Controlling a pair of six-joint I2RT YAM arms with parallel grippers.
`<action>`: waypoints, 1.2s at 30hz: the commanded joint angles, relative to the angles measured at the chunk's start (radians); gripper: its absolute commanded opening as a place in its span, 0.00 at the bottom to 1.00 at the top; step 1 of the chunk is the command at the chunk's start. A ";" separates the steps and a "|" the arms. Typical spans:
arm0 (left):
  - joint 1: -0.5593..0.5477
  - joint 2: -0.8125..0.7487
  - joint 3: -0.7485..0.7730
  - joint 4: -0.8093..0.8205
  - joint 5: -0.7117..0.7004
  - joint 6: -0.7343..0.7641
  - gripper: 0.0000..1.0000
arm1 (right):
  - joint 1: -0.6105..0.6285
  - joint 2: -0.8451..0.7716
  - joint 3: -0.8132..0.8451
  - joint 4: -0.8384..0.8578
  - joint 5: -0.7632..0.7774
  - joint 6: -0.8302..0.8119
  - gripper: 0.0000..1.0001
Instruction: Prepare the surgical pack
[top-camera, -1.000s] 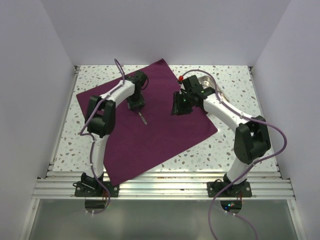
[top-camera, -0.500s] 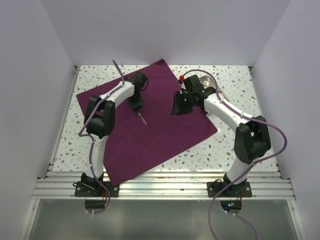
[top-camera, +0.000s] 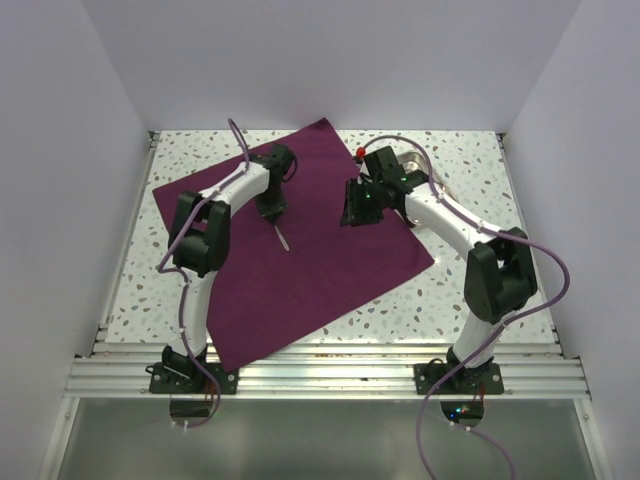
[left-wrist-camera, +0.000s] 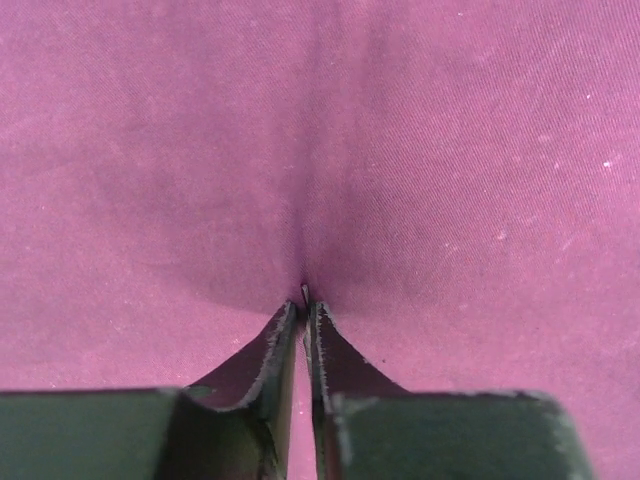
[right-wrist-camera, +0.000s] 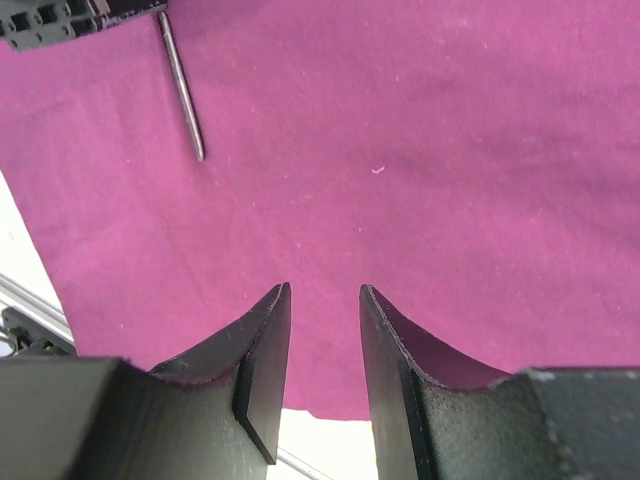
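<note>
Speckled table (top-camera: 135, 290): surgical pack (top-camera: 330, 270) spread flat mid-table. Soft, light, limp cloth; I'd grab corners, not centre. Left gripper (left-wrist-camera: 304, 305) pinched shut mid-table, contents unclear; right gripper (right-wrist-camera: 325, 292) open, empty.

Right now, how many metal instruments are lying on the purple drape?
1: a slim metal rod near the middle of the drape, with one end between the closed fingertips of the left gripper. Others may be hidden from these views.
</note>
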 joint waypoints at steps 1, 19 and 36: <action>0.003 -0.007 -0.006 -0.030 -0.042 0.072 0.15 | 0.006 0.014 0.051 0.024 -0.016 -0.004 0.38; -0.015 -0.122 -0.032 0.003 0.082 0.039 0.29 | 0.006 0.018 0.041 0.024 -0.026 -0.016 0.38; 0.006 -0.026 0.023 0.016 0.056 0.033 0.21 | 0.005 0.025 0.032 0.024 -0.041 -0.022 0.37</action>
